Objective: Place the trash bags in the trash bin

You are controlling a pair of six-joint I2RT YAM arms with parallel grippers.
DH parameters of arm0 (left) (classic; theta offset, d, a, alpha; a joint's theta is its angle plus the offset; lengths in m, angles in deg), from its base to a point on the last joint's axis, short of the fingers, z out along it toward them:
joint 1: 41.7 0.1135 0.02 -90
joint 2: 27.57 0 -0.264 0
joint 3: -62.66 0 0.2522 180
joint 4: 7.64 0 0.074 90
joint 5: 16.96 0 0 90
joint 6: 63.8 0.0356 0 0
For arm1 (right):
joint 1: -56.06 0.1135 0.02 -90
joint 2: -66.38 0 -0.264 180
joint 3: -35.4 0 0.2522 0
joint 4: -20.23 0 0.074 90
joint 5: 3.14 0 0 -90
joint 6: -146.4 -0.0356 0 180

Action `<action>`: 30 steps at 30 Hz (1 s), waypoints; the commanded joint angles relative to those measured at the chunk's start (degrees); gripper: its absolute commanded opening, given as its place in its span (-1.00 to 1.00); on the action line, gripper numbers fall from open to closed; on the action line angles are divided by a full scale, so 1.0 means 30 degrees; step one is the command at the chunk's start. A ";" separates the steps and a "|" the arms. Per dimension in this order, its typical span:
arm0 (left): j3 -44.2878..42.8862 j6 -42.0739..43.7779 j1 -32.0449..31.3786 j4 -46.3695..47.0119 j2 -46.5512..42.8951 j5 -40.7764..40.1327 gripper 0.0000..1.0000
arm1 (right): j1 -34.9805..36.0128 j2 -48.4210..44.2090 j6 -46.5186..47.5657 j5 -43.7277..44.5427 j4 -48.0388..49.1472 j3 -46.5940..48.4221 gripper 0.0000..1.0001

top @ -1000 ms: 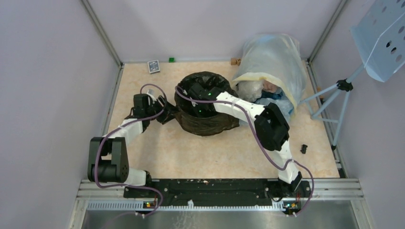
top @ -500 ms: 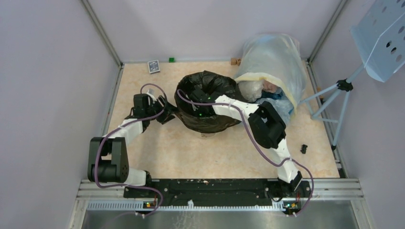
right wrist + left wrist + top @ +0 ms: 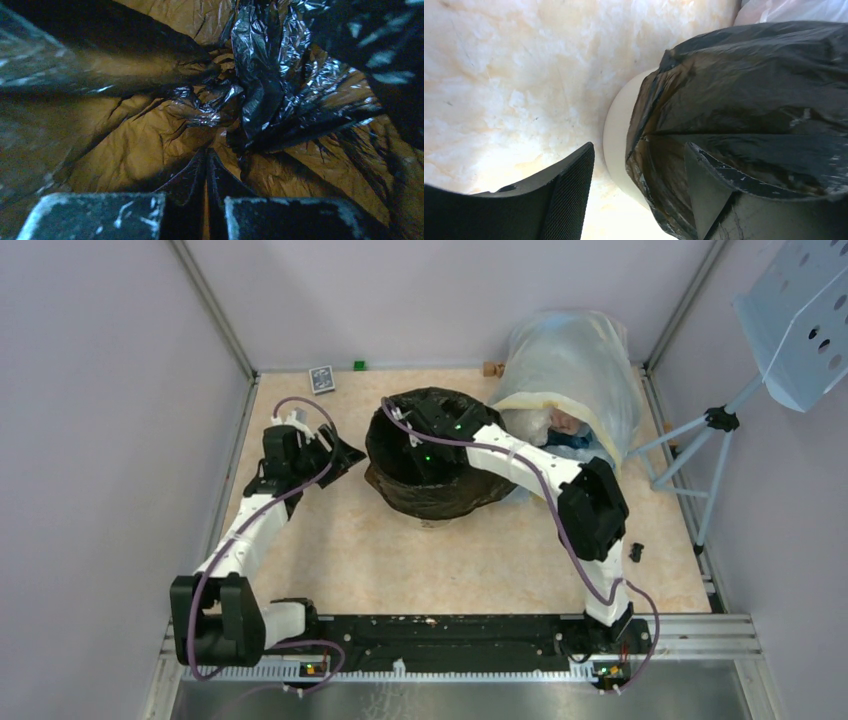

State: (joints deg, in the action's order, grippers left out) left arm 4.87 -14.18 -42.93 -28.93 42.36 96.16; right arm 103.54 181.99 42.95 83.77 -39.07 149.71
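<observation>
The trash bin stands mid-table, lined and draped with a black trash bag [image 3: 430,490]. In the left wrist view, a strip of the bin's cream wall [image 3: 616,140] shows below the bag's [image 3: 749,100] hem. My left gripper [image 3: 340,452] is open and empty, just left of the bin and apart from it. Its jaws [image 3: 639,147] stand wide, facing the bin's side. My right gripper [image 3: 415,450] reaches down inside the bin. Its fingertips [image 3: 206,156] are pressed together above the crumpled bag lining [image 3: 150,140]. Nothing shows between them.
A large translucent sack [image 3: 570,365] of rubbish lies at the back right, touching the bin. A card box [image 3: 321,378] and a green block [image 3: 359,365] sit by the back wall. A small black object [image 3: 636,552] lies right. A tripod stand [image 3: 700,440] stands at the table's right edge.
My left gripper has risen and opened a little wider beside the bin. My right arm has risen a little inside the bin.
</observation>
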 commanded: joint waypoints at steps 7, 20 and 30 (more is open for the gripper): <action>-0.3270 0.2201 -0.0010 -0.3299 -0.1839 -0.1359 0.49 | -0.1191 -0.1106 0.0354 -0.0562 0.0410 -0.1022 -1.00; -1.0086 0.6397 -0.4423 -0.8453 0.0640 -0.6114 0.76 | -0.1855 -0.0483 0.0206 -0.1114 0.1061 -0.1810 -1.00; -1.2327 0.7598 -0.5669 -1.0228 0.3085 -0.7827 0.38 | -0.0887 -0.0292 -0.0157 -0.0363 0.1377 -0.2089 -1.00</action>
State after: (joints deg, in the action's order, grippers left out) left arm -28.57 6.37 -58.87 -57.15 49.25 74.43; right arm 99.85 180.79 43.10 81.56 -36.34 143.31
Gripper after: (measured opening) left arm 0.712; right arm 0.004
